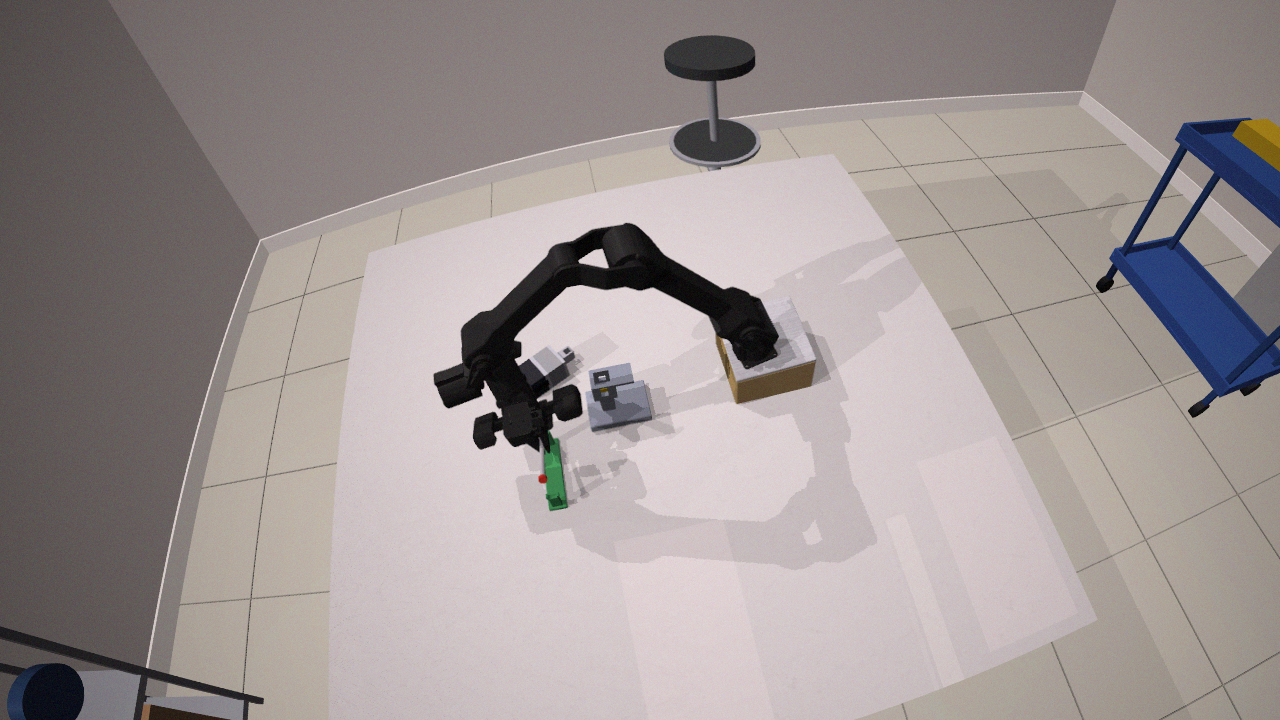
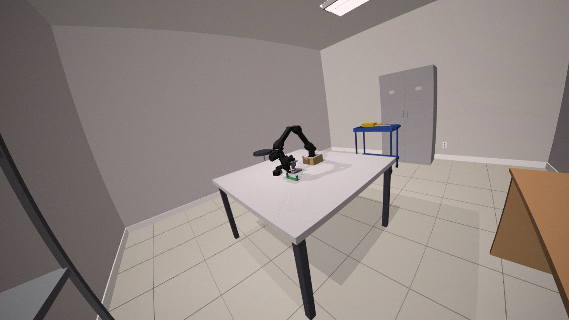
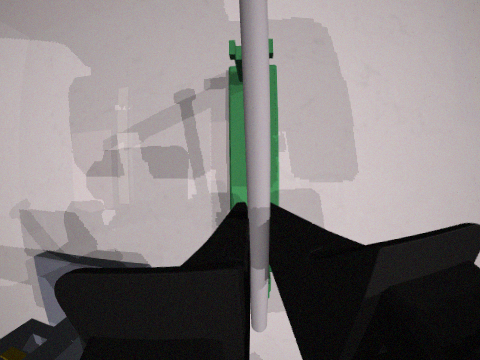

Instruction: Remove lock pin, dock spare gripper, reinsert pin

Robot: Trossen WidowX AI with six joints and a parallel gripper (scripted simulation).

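Note:
My gripper (image 1: pixel 546 446) (image 3: pixel 251 211) is shut on the lock pin, a grey rod (image 3: pixel 256 125) with a red head (image 1: pixel 542 479) (image 2: pixel 294 169). In the wrist view the pin runs lengthwise over the green cradle (image 1: pixel 555 476) (image 2: pixel 293 178) (image 3: pixel 237 140); it looks raised above it, and the exact gap cannot be told. The grey-blue mount (image 1: pixel 622 410) (image 3: pixel 47 280) stands beside the cradle, its square socket (image 1: pixel 602 377) holding no pin. The spare gripper (image 1: pixel 547 363), grey and black, lies on the table behind the mount's left side, partly hidden by my arm.
The arm's base stands on a wooden box (image 1: pixel 774 385) (image 2: pixel 312 160) on the white table (image 1: pixel 429 608) (image 2: pixel 270 198), right of the mount in the top view. A stool (image 1: pixel 709 58) and a blue cart (image 1: pixel 1190 295) (image 2: pixel 375 129) stand beyond the table.

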